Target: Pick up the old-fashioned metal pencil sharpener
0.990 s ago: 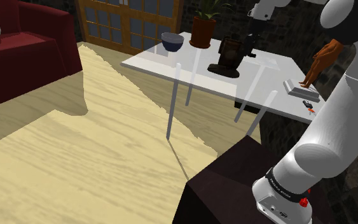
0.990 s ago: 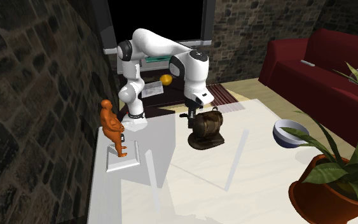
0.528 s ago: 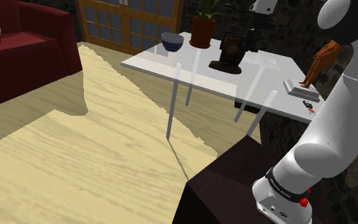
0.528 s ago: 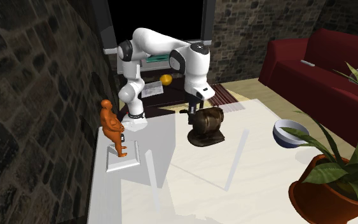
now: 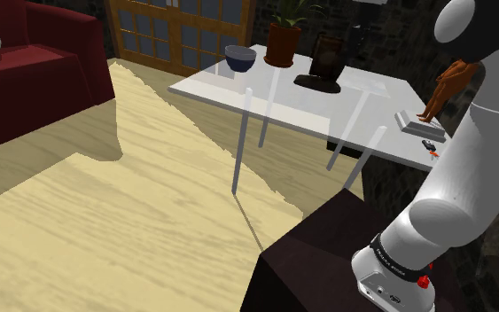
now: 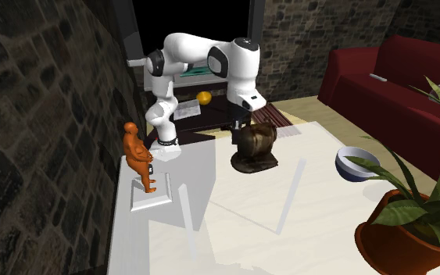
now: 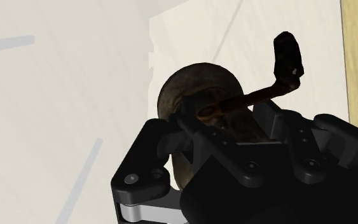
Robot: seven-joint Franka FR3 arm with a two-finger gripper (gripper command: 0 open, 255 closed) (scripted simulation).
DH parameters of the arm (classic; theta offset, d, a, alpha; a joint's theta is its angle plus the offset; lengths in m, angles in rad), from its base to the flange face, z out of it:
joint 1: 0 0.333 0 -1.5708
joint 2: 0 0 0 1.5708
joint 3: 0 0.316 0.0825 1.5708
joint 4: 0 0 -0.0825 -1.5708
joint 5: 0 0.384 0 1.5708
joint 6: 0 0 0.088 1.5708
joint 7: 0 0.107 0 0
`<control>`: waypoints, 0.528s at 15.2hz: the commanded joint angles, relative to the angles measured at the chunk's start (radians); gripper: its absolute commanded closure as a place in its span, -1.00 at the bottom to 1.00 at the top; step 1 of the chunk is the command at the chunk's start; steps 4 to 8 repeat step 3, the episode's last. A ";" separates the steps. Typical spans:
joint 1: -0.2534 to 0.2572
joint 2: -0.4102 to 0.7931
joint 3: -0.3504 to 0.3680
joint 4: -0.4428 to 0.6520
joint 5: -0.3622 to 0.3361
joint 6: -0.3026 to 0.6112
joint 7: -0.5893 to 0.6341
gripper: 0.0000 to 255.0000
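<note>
The pencil sharpener (image 5: 327, 60) is a dark brown, rounded metal body on a flat base, with a crank handle (image 7: 288, 55) sticking out of its side. My black gripper (image 6: 238, 130) is shut on it, clasping the side nearest the arm. It hangs slightly tilted, a little above the white table (image 6: 210, 234). In the wrist view the sharpener (image 7: 193, 89) sits between the two fingers of the gripper (image 7: 228, 122), and the hand hides its lower part.
On the table, an orange figurine (image 6: 138, 160) stands on a white base near the stone wall. A blue bowl (image 6: 356, 164) and a potted plant (image 6: 413, 226) stand at the far end from the arm. A red sofa (image 5: 26, 62) stands across the wooden floor.
The gripper has risen with the sharpener clasped in it; the sharpener's base has come up off the tabletop and shifted slightly toward the shoulder view's right.
</note>
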 commanded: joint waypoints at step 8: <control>-0.007 0.011 -0.002 0.044 0.007 -0.032 -0.004 1.00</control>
